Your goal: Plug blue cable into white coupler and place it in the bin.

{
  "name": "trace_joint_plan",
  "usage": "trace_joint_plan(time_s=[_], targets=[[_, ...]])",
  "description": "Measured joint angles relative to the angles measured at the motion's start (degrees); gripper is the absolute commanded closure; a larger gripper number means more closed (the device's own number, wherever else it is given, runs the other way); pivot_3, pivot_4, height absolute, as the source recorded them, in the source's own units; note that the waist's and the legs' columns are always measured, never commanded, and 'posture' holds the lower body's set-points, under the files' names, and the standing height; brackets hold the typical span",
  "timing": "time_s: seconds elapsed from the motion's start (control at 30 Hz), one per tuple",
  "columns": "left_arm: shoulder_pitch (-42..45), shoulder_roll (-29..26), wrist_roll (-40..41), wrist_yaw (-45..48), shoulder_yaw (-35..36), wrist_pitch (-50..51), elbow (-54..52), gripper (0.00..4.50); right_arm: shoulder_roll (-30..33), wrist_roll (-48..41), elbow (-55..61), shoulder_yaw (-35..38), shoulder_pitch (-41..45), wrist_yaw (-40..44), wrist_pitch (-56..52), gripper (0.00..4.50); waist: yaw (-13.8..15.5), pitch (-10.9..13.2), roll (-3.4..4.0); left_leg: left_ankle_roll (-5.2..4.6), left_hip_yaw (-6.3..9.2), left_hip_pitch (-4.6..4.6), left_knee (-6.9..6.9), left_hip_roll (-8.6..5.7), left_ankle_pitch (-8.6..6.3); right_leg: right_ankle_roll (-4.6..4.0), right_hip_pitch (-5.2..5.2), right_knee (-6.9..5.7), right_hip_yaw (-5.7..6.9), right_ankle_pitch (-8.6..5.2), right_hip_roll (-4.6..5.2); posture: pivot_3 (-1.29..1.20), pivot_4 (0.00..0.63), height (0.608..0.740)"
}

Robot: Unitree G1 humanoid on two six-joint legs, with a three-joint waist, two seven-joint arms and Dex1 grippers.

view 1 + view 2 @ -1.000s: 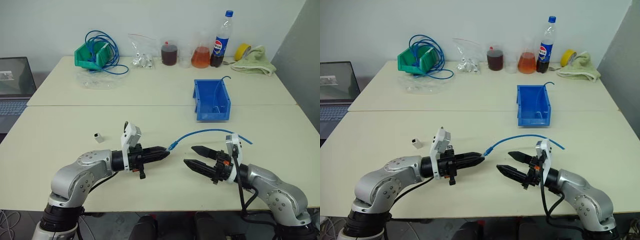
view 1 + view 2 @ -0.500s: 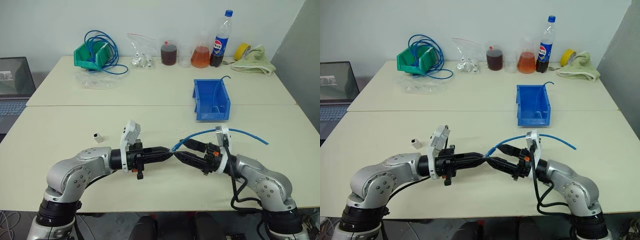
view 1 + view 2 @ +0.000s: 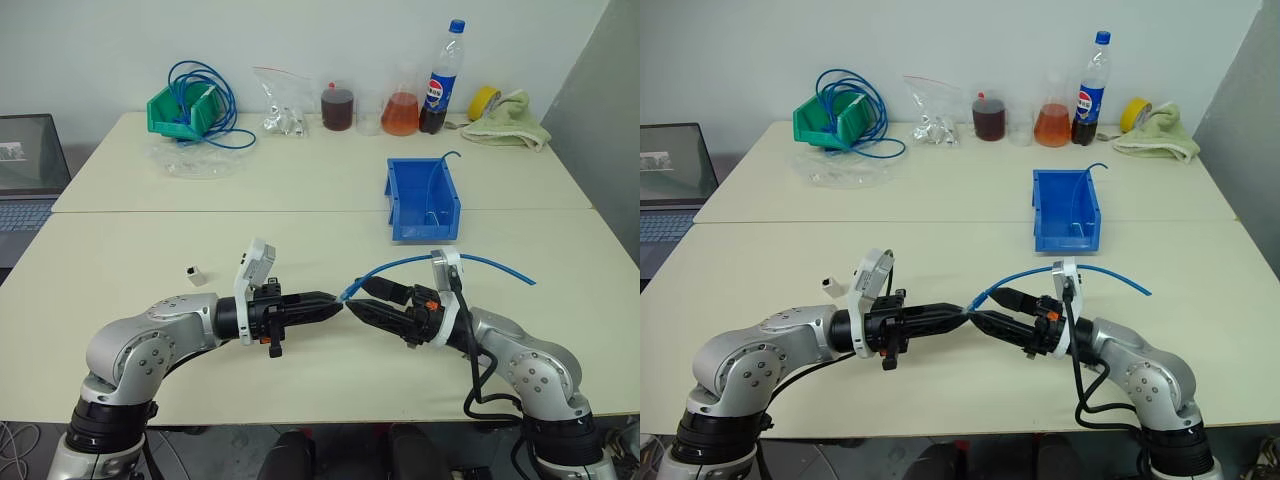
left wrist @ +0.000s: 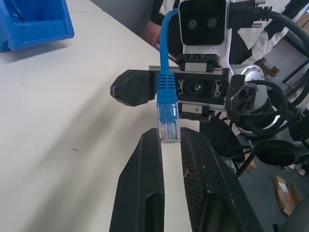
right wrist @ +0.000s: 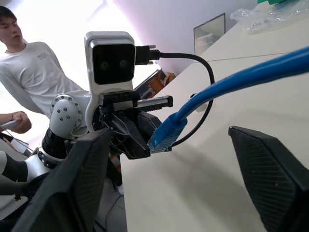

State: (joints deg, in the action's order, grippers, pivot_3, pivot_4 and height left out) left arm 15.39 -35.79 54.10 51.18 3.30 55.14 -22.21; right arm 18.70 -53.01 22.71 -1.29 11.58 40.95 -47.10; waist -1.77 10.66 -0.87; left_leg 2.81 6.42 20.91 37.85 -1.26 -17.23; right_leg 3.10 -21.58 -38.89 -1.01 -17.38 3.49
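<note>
Left end effector [image 4: 169, 145] was clamped on the blue cable's [image 3: 440, 262] plug; right end effector [image 3: 362, 303] sat spread around it, coupler [image 3: 197, 274] on the desk [image 3: 120, 270].

right gripper [image 3: 358, 302] moved in | now straddles blue cable [image 3: 440, 262] by its plug

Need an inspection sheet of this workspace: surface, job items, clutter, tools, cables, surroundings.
Surface: two cream tables butted together.
Job's things: blue cable plug pinched by left tool; white coupler alone on near table; bin behind.
Clutter: green bin, parts bag, flasks, cola bottle, tape, towel.
Grippers: left tool shut on plug; right tool open around cable.
Cables: blue coil at green bin.
Surroundings: laptop, a person.
</note>
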Motion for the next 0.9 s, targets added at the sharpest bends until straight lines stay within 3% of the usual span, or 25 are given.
trace_joint_plan(time_s=[0.5,0.9], targets=[[-0.17,-0.55,2.68,-0.49,0.01,1.76,0.0,4.27,-0.97,-1.41,0.0,-0.49,1.15,-0.73,-0.83,4.37,-0.02,0.0,0.0,0.0,0.0,0.01,-0.01,0.0,0.0,0.0,-0.03,0.0,-0.01,0.0,0.0,0.0,0.15,0.74],[-0.55,-1.35,2.21,0.84,-0.52,0.66,0.06,4.27,-0.14,-2.87,0.0,-0.52,1.35,-0.81,-2.1,4.37,-0.01,0.0,0.01,0.0,0.0,0.02,-0.02,0.0,0.0,0.0,-0.05,0.0,-0.02,0.0,0.0,0.0,0.15,0.74]])
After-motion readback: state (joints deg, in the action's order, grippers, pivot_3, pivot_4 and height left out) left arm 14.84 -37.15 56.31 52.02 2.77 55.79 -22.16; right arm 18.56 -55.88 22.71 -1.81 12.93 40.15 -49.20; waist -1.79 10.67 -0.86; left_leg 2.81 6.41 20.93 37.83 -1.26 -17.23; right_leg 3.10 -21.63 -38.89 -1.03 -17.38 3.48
